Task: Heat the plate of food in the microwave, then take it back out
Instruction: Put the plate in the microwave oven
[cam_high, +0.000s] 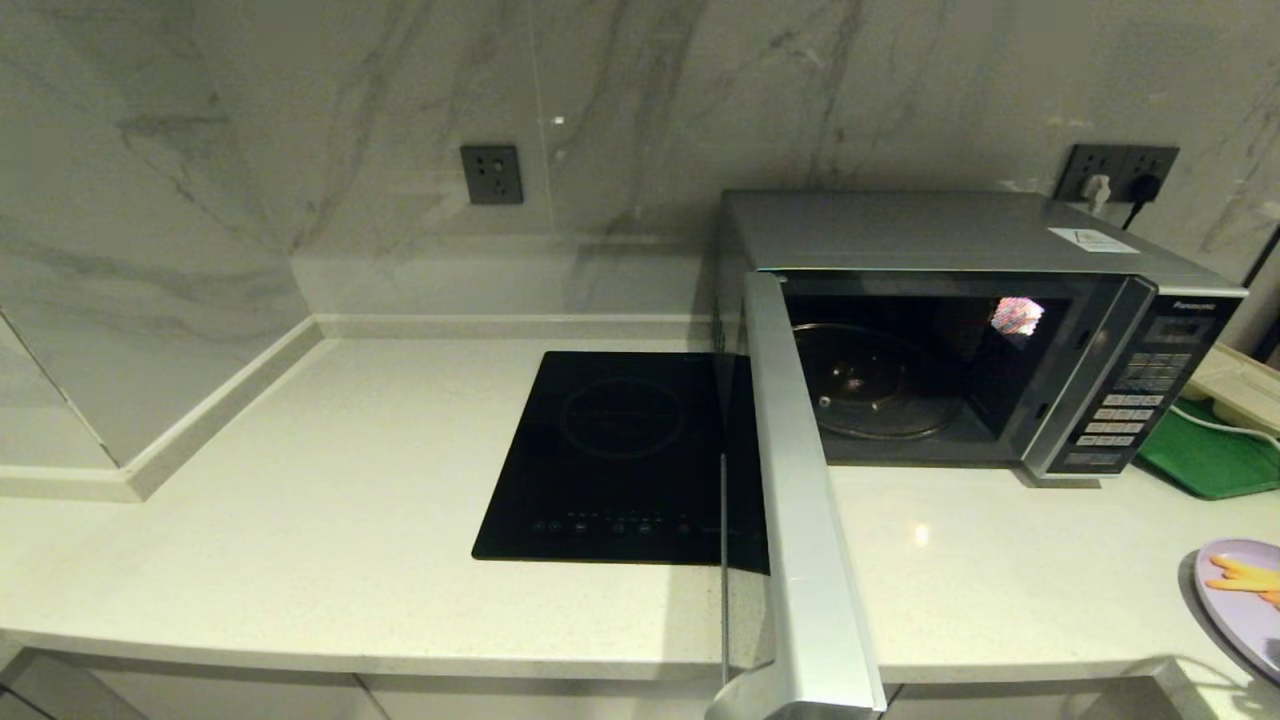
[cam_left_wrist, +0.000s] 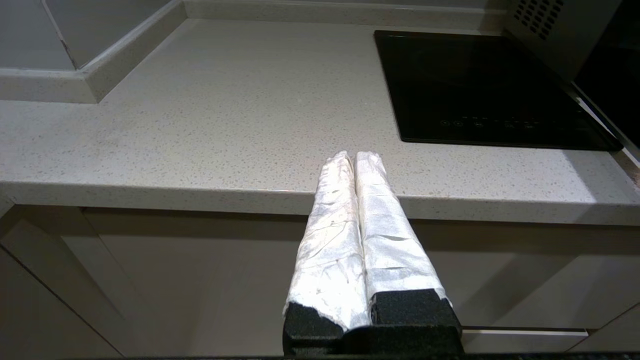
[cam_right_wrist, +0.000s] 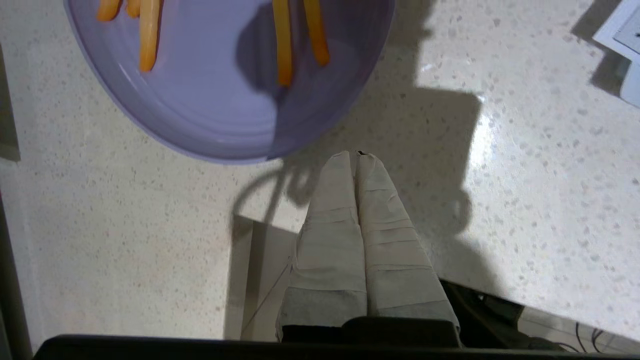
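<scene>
The right pincer (cam_right_wrist: 356, 156) is hovering over the tabletop (cam_right_wrist: 125, 250) just beside the near rim of the plate of food (cam_right_wrist: 220, 110), its two taped fingers pressed together with nothing between them. In that clenched state it is not ready to take the plate; if it drives on as it is, the tips are likely to be nudging the rim and sliding the plate across the smooth stone rather than gripping it. The plate is sitting close to the tabletop's front right edge (cam_high: 1240, 600), so a push toward that side is risking a fall. It is also shallow, and the few thin orange-yellow fries (cam_right_wrist: 295, 35) are lying loose on it, so any tilt while lifting could be spilling them. The plate itself is lilac-purple, round, with a low smooth rim offering little to pinch. The microwave (cam_high: 960, 330) is standing well apart from it, door (cam_high: 800, 480) swung wide toward the front, the glass turntable (cam_high: 870, 380) bare inside; a carried plate could be catching the open door or the opening's sill. The left pincer (cam_left_wrist: 354, 156) is parked above the tabletop near its front edge, likewise clenched and holding nothing.
</scene>
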